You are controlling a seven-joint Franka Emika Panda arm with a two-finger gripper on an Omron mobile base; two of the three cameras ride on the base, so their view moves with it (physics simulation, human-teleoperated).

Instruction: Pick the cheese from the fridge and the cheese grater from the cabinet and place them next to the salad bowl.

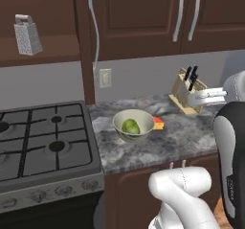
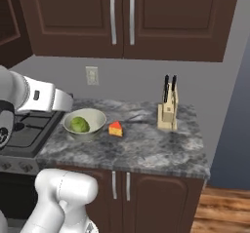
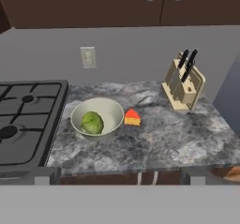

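The cream-white salad bowl (image 1: pixel 133 125) (image 2: pixel 84 122) (image 3: pixel 97 116) with a green lettuce head stands on the marble counter by the stove. The yellow-orange cheese (image 1: pixel 158 123) (image 2: pixel 115 128) (image 3: pixel 132 117) lies on the counter just right of the bowl, close to its rim. High at the left, the grey cheese grater (image 1: pixel 27 35) stands upright on the shelf of the open cabinet (image 1: pixel 48 48). My gripper (image 3: pixel 120 178) is open and holds nothing. It is drawn back from the counter's front edge, facing bowl and cheese. The fridge is out of view.
A gas stove (image 1: pixel 43 142) adjoins the counter on the left. A wooden knife block (image 1: pixel 187 95) (image 3: pixel 183 85) stands at the back right. A wall outlet (image 3: pixel 88 57) sits behind the bowl. Closed dark cupboard doors (image 2: pixel 122 17) hang above the counter.
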